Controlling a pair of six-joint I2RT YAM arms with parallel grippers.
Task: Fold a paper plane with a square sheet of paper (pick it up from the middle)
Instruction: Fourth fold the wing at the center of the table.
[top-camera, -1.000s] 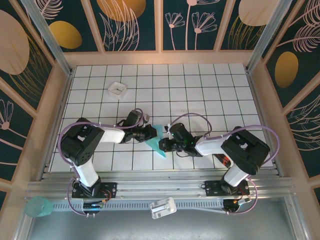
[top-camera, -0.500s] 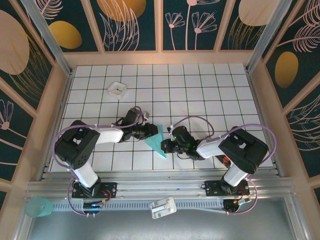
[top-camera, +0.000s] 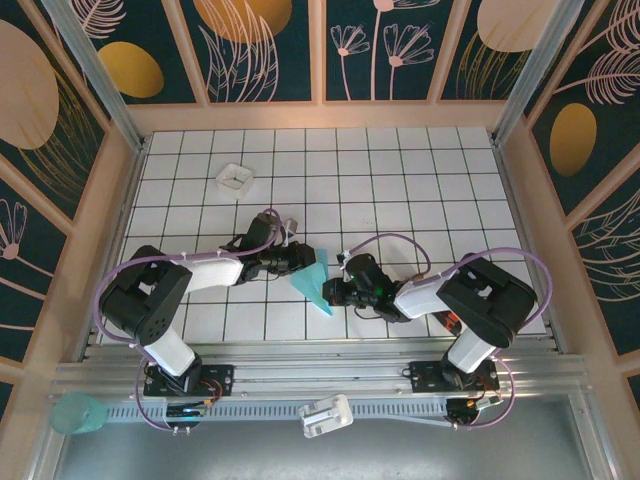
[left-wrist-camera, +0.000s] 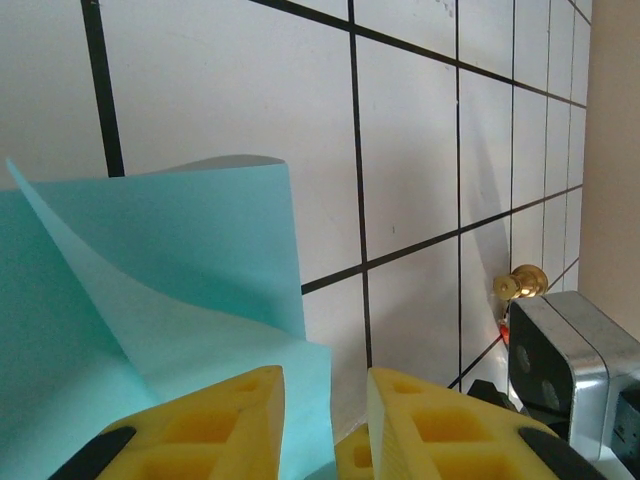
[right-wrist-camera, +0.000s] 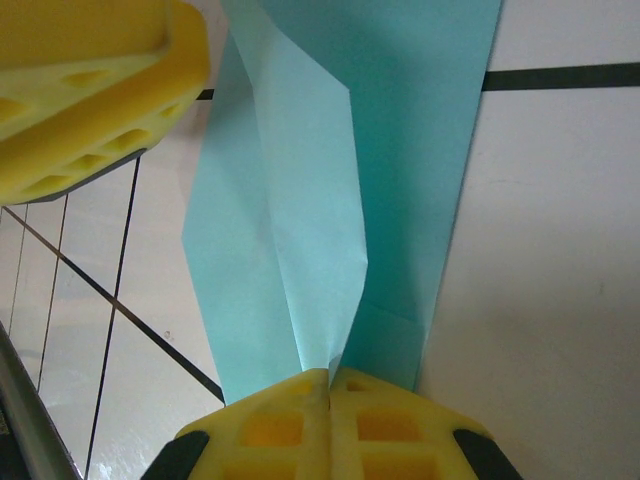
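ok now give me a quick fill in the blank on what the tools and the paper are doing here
1. The right tool is ____ on the turquoise paper.
2. Seen from above, the paper lies ____ the left tool and the right tool.
3. The small white tray sits nearer the ____ arm.
4. The fingers of the left tool are ____ in colour.

Missing words: shut; between; left; yellow
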